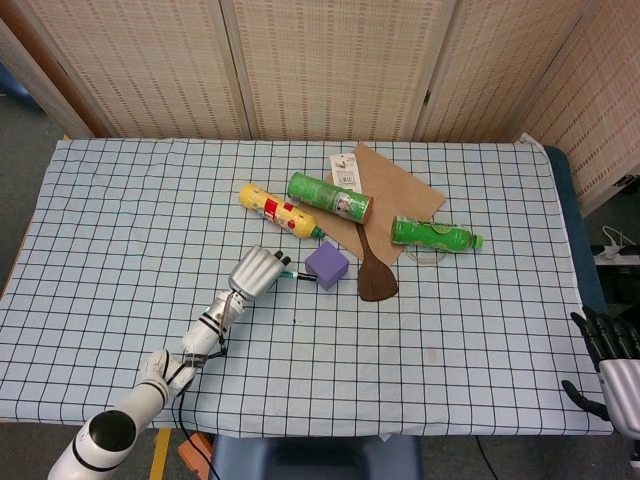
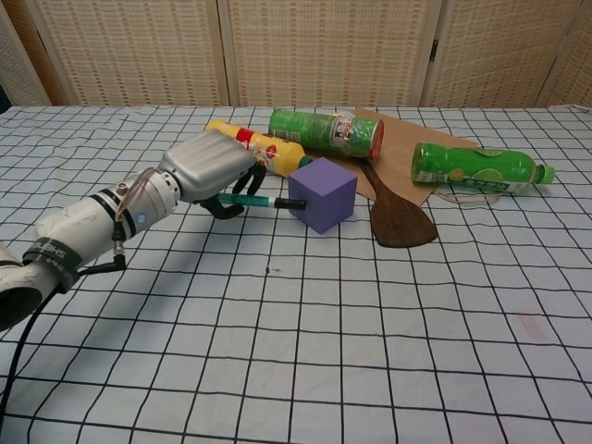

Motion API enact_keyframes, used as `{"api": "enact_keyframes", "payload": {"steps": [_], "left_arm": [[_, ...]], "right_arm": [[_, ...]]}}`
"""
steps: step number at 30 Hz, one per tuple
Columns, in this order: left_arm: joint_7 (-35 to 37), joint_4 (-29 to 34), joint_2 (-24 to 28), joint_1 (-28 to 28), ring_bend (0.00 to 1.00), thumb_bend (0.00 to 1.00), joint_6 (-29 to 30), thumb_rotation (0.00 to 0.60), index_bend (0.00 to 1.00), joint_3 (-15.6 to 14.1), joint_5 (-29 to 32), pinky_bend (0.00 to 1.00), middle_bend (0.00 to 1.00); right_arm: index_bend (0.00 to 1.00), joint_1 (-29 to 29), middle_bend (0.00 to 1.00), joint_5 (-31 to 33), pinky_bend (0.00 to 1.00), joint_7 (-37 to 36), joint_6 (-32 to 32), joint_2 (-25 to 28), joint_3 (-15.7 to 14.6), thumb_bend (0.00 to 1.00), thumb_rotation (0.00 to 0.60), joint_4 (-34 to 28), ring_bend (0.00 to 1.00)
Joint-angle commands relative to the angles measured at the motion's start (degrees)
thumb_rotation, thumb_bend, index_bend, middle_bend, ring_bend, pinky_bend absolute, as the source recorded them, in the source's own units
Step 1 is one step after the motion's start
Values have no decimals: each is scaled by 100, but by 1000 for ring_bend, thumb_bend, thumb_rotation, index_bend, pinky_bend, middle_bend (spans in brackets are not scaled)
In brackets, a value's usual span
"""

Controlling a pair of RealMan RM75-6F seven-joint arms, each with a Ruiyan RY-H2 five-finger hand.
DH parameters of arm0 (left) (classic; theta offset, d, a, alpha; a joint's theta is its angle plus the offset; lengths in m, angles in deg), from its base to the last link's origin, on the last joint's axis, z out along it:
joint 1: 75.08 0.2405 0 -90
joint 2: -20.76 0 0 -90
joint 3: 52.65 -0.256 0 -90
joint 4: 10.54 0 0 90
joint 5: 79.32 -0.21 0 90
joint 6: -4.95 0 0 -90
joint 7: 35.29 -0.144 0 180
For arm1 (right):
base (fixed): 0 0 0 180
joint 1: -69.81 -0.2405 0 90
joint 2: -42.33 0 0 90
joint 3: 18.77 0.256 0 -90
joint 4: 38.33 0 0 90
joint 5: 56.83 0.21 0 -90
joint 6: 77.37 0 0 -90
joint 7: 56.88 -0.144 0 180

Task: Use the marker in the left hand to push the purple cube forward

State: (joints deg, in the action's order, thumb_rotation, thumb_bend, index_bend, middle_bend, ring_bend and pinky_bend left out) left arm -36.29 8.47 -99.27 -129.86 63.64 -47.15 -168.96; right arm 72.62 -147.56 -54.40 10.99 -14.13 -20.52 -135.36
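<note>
A purple cube (image 1: 327,265) (image 2: 322,193) sits turned corner-on in the middle of the checked cloth, close beside the wooden spatula (image 1: 376,272) (image 2: 398,219). My left hand (image 1: 258,271) (image 2: 209,168) grips a green marker (image 1: 294,275) (image 2: 257,201) with a black tip, held level just above the cloth. The tip touches the cube's left face. My right hand (image 1: 612,358) shows at the lower right corner of the head view, off the table edge, fingers apart and holding nothing.
A yellow bottle (image 1: 277,210) (image 2: 259,148) lies just behind the left hand. A green can (image 1: 329,196) (image 2: 326,133) and a green bottle (image 1: 433,234) (image 2: 474,165) lie beyond the cube on and beside a brown paper sheet (image 1: 400,195).
</note>
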Motion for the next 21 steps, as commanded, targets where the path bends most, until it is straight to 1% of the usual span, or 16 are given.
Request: {"api": "enact_keyframes", "payload": {"steps": [1,2,5,10,13,15,19,21], "left_arm": [[64,-131,-92,-109,781,675,-81,600,778,23,33,959,757],[86,-198,-168,-243,781,675,-150,600,778,63,59,959,757],[154,-356,-286,-366,781,676,-221,600,778,100,115,959,757],[239,-424,-326,-328,781,677,-55,600,778,34,100,959,757],[273,-300,-210,-93,781,677,241,600,778,-80,41,959,757],[261,-132,-62,166,782,677,533,600,778,-166,4,959,758],[123,330,346,802,781,673,1180,600,778,-330,-43,959,758],[27,636,629,1180,781,672,1524,600,778,-408,-44,959,758]], "right_arm": [[0,-2,0,33,0,-16,-11,10,14,126,600,2,0],[0,2,0,87,0,-45,-16,24,33,126,600,12,0],[0,7,0,126,0,-97,-16,44,51,126,600,29,0],[0,12,0,128,0,-107,-23,52,50,126,600,47,0],[0,10,0,98,0,-98,-37,49,32,126,600,54,0],[0,14,0,49,0,-87,-25,45,16,126,600,51,0],[0,39,0,-99,0,-59,44,22,-33,126,600,44,0],[0,53,0,-182,0,-44,82,10,-61,126,600,45,0]]}}
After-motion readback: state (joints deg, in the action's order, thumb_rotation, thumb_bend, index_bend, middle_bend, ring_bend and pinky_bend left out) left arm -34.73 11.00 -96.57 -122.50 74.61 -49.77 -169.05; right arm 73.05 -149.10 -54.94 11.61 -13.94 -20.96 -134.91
